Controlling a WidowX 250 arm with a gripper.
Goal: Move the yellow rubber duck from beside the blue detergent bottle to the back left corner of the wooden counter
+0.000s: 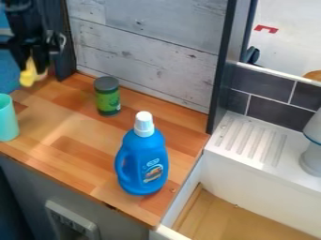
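at upper left, the gripper (pixel 35 66) has its fingers closed on a yellow object (pixel 27 75); on wooden counter (pixel 69 161) stand green jar (pixel 108 99), blue detergent bottle (pixel 142 159) and turquoise cup (pixel 6 119).

I count 1 blue detergent btl. (pixel 143 159), 1 green jar w/ dark lid (pixel 107 98) and 1 turquoise cup (pixel 6 119), so 3 containers I can name for sure. Also 1 yellow item (pixel 27 76), kind unclear, and 1 white-and-blue item (pixel 311 157), partly cut off, kind also unclear. Then I've got 1 gripper (pixel 35 64), 1 wooden countertop (pixel 69 126), 1 white sink (pixel 263 180), 1 socket panel (pixel 91 230), 4 dark wall tiles (pixel 276 116) approx., and 1 red mark (pixel 266 29).
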